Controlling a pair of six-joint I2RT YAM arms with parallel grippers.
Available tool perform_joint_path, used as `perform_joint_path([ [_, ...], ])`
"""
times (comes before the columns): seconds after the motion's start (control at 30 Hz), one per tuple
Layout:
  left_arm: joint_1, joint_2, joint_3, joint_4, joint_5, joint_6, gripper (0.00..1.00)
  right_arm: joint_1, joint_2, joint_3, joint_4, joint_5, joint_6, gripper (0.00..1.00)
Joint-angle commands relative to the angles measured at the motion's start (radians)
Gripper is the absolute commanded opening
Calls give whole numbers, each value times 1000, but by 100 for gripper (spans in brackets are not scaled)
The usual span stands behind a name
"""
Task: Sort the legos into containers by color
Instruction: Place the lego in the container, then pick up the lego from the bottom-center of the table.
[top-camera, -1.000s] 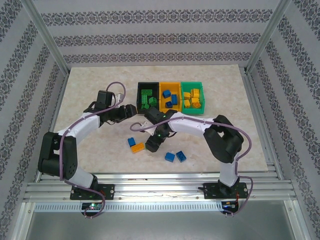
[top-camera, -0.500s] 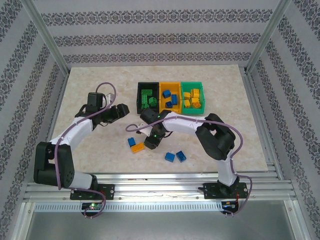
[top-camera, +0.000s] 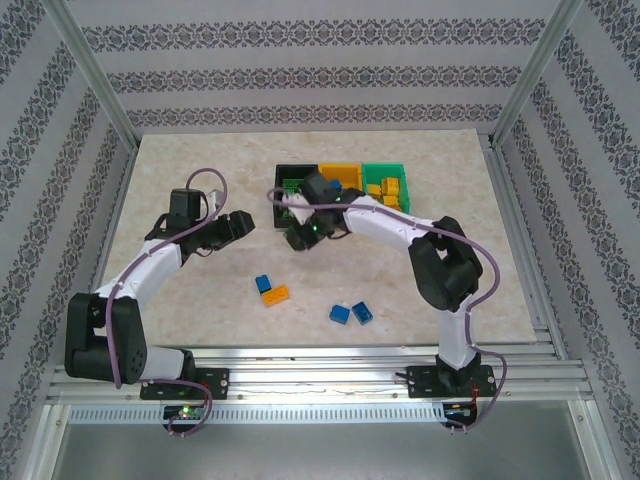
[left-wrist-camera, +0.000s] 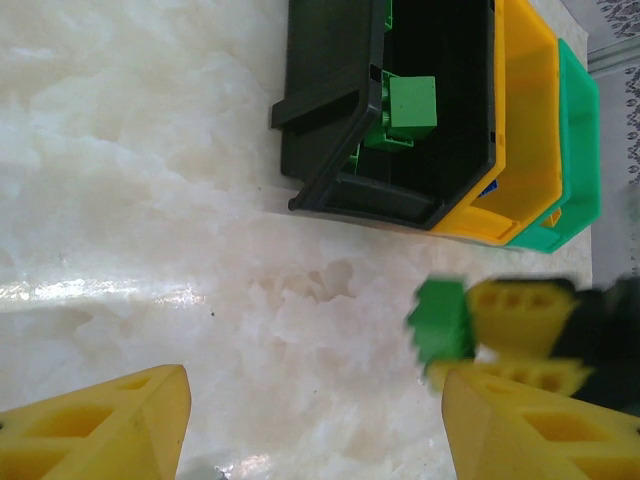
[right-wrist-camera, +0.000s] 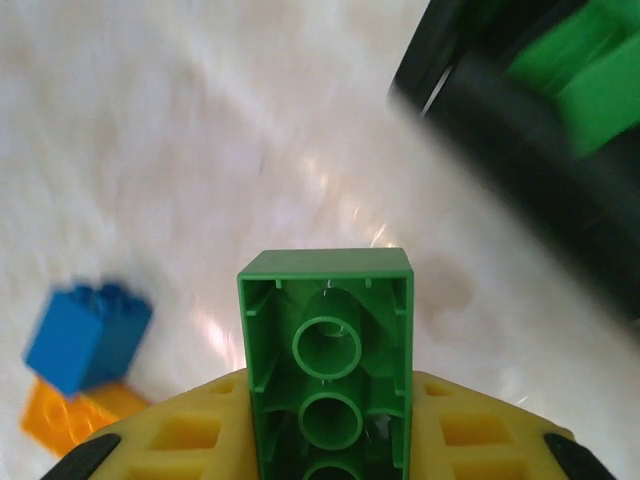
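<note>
- Nearest the arm bases, 2 blue legos (top-camera: 340, 314) lie on the tabletop (top-camera: 180, 170), with a blue-and-orange pair (top-camera: 270, 290) to their left.
- Farther in, the right pincer (top-camera: 297, 238) clamps a green lego (right-wrist-camera: 325, 370); the left pincer (top-camera: 243, 222) gapes, empty.
- Farthest, 3 containers stand side by side: black bin (left-wrist-camera: 330, 60), orange-yellow bin (top-camera: 345, 172), green bin (top-camera: 385, 168).

It looks like a robotics lab cell: an aluminium frame (top-camera: 90, 70) holds patterned wall panels (top-camera: 300, 40) (like wallpaper) around a marble-look tabletop (top-camera: 180, 170), with the left arm (top-camera: 150, 262) and right arm (top-camera: 385, 221) bolted to a metal rail (top-camera: 320, 380).

3 bins (top-camera: 385, 166); 2 arms (top-camera: 150, 262); on the table (top-camera: 180, 180) 3 blue bricks (top-camera: 340, 314), 1 orange brick (top-camera: 276, 294); 1 green brick (right-wrist-camera: 325, 350) held
</note>
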Motion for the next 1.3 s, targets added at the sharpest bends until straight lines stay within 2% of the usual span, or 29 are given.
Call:
perform_joint_path([
  [0.0,15,-37,-19,-31,11,19,68,-9,16,120,64,84,108,14],
  [0.07,15,-51,-28,-38,9,24,67,-12,42,170,59,178,118,16],
  [0.1,17,-60,-33,-44,6,26,67,-18,59,198,50,200,127,22],
  [0.17,19,-76,-43,-52,-2,28,67,-33,88,238,43,194,147,28],
  [0.2,21,-82,-49,-55,-4,30,68,-41,102,255,41,187,158,36],
  [0.23,23,-86,-53,-54,-5,30,68,-45,112,268,39,185,167,48],
  [0.27,24,-89,-56,-56,-4,31,67,-46,117,273,39,175,170,54],
  [0.37,29,-93,-58,-61,-4,32,67,-39,105,257,52,156,173,57],
  [0.57,34,-85,-55,-55,-6,35,67,-3,-12,78,101,138,131,57],
  [0.8,36,-47,-53,-23,5,30,68,52,-156,-160,97,-53,35,59],
  [0.9,36,-30,-51,-1,14,20,67,108,-154,-182,29,-86,-3,63],
  [1.1,36,-24,-50,11,24,13,67,193,-107,-214,9,-38,21,68],
  [1.2,36,-39,-56,0,14,19,67,231,-105,-230,18,30,44,76],
  [1.27,37,-46,-64,-1,10,21,67,248,-100,-235,22,39,60,90],
])
